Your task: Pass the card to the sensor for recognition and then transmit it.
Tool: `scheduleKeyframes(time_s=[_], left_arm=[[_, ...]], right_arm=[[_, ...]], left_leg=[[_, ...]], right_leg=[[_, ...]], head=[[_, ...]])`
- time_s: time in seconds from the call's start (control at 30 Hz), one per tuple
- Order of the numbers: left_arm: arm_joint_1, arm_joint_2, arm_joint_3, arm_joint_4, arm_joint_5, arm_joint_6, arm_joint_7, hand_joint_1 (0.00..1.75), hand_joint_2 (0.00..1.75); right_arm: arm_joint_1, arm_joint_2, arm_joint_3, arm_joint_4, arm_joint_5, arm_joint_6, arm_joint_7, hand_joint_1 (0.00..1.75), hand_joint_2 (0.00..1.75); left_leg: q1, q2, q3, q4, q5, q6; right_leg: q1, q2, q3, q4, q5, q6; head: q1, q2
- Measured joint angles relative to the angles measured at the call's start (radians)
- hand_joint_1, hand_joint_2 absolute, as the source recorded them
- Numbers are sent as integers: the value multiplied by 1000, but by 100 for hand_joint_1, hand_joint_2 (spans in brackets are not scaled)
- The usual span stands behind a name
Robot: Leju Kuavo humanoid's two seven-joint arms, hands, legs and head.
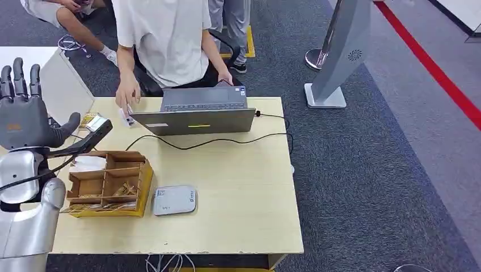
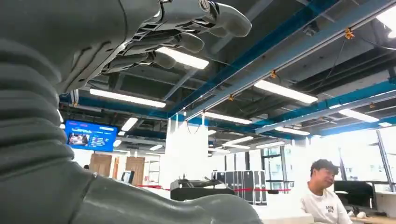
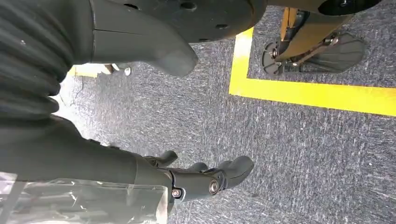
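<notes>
My left hand [image 1: 25, 110] is raised at the table's left edge, fingers spread and upright, holding nothing. In the left wrist view its fingers [image 2: 187, 28] point up against a ceiling. My right hand [image 3: 140, 170] hangs over carpet with fingers apart and empty. A person's hand [image 1: 127, 96] at the table's far left touches a small white card [image 1: 127, 118] beside the laptop. A flat grey-white reader [image 1: 174, 199] lies near the front middle of the table. My own black wrist camera sits just right of my left hand.
An open grey laptop [image 1: 198, 113] sits at the far edge with a black cable [image 1: 215, 140] across the wooden table [image 1: 244, 192]. A cardboard compartment box [image 1: 108, 182] stands front left. The person in a white shirt [image 1: 167, 39] sits behind the table. A grey kiosk stand [image 1: 340, 62] is on the carpet to the right.
</notes>
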Motion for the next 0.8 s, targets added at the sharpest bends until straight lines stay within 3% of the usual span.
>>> scheduleKeyframes(time_s=[0.2, 0.4, 0.6, 0.8], left_arm=[[21, -9, 0, -34, 31, -34, -14, 0, 175], [184, -23, -60, -271, 78, -233, -21, 0, 175], [410, 28, -210, -515, 72, -191, -17, 0, 175], [559, 100, -303, -617, 112, -144, -44, 0, 175]], right_arm=[[0, 0, 0, 0, -5, 0, 0, 0, 175], [1, 0, -27, 0, -59, -10, 9, 0, 175], [5, 0, -71, -2, -97, -20, 13, 0, 175], [4, 0, -108, -2, -111, -21, 23, 0, 175]], left_leg=[[0, 0, 0, 0, 0, 0], [-1, 1, 0, 0, -2, 1], [-3, 1, 0, 0, -5, 1], [-3, 1, 0, 0, -5, 1]], right_leg=[[0, 0, 0, 0, 0, 0], [0, 1, 0, -1, -1, 1], [-1, 2, -1, -1, -4, 1], [-1, 1, -1, -1, -5, 0]], head=[[0, 0], [1, 0], [1, 0], [1, 0]])
